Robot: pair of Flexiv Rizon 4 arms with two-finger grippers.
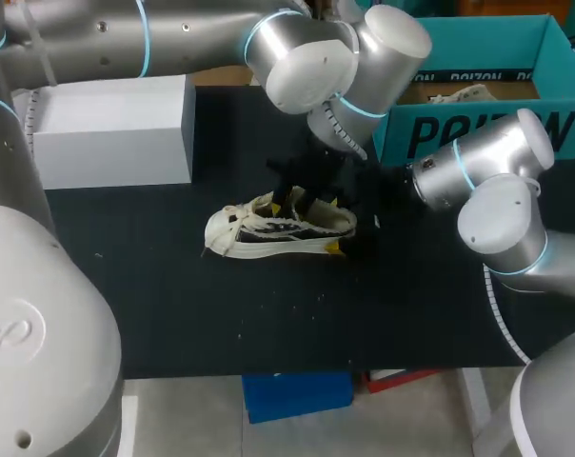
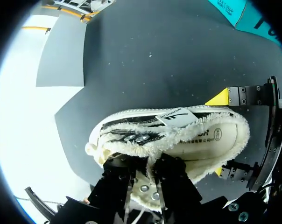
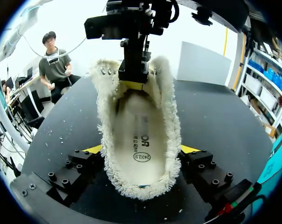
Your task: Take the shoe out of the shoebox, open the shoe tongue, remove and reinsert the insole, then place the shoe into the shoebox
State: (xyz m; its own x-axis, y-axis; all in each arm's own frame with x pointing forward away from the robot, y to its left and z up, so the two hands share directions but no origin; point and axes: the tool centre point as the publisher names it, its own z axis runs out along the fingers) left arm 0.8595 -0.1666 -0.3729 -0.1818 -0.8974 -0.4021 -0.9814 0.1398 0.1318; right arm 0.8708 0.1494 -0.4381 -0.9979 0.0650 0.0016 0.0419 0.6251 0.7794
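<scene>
Here, on the black counter (image 1: 173, 314) in front of the teal shoebox (image 1: 478, 133), the fleece-lined shoe (image 1: 278, 228) stands on its sole, out of the box. It looks light and soft, with a floppy collar and a firmer sole, so the heel sides seem the surest hold. The right jaws stand wide, pressing both heel sides. The left jaws, narrow, pinch its fleecy upper at the lacing.

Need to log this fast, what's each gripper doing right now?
Left gripper: closed on the shoe at its lace end.
Right gripper: closed on the shoe, a finger on each side of the heel.
</scene>
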